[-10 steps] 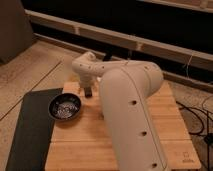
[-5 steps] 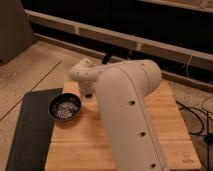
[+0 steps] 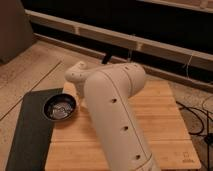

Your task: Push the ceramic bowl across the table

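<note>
My tool (image 3: 80, 95) sits low behind my wrist at the left part of the desk (image 3: 155, 115), just right of the ceramic bowl (image 3: 59, 107); my own arm (image 3: 117, 120) covers it, so I cannot tell how it is set. The bowl rests at the desk's left edge, overlapping the dark grey mat (image 3: 30, 135) beside it.

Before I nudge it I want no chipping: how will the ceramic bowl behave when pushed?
The ceramic bowl looks rigid, glossy and shallow, so it should slide rather than tip. It straddles the table edge and dark mat, so it may catch there. The gripper is hidden behind the arm.
</note>
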`<state>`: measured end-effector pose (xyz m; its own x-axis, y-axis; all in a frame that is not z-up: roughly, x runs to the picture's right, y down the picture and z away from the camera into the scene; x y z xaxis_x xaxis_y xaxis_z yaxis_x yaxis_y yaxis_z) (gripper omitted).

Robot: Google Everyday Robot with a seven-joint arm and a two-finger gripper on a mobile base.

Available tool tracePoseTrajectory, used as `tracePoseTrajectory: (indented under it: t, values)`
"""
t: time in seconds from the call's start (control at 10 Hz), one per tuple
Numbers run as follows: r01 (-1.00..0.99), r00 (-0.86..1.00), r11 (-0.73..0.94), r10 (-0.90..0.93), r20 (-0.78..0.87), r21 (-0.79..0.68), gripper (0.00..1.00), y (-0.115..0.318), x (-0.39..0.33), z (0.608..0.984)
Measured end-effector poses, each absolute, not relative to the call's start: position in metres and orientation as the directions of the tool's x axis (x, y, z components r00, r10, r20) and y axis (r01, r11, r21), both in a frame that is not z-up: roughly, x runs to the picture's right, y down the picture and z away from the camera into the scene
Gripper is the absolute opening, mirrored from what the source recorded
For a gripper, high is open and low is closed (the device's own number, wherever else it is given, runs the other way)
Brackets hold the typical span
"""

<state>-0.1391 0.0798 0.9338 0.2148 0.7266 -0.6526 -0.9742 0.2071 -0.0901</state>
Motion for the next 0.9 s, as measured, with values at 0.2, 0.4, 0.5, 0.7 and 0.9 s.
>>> tracePoseTrajectory:
  t: [0.2,0.4,0.5,0.7,0.9]
  values:
    - [-0.967,0.252,0.174,0.737,-0.627,-0.185,0.65,0.075,-0.19,0.936]
    - [-0.952,0.283,0.136,0.737,-0.613,-0.276,0.65,0.078,-0.231,0.934]
    - [-0.944,0.302,0.138,0.733,-0.61,-0.301,0.65,0.081,-0.242,0.933]
    - [-0.942,0.307,0.142,0.73,-0.611,-0.304,0.65,0.082,-0.241,0.932]
    - [-0.942,0.307,0.142,0.73,-0.611,-0.304,0.65,0.082,-0.241,0.932]
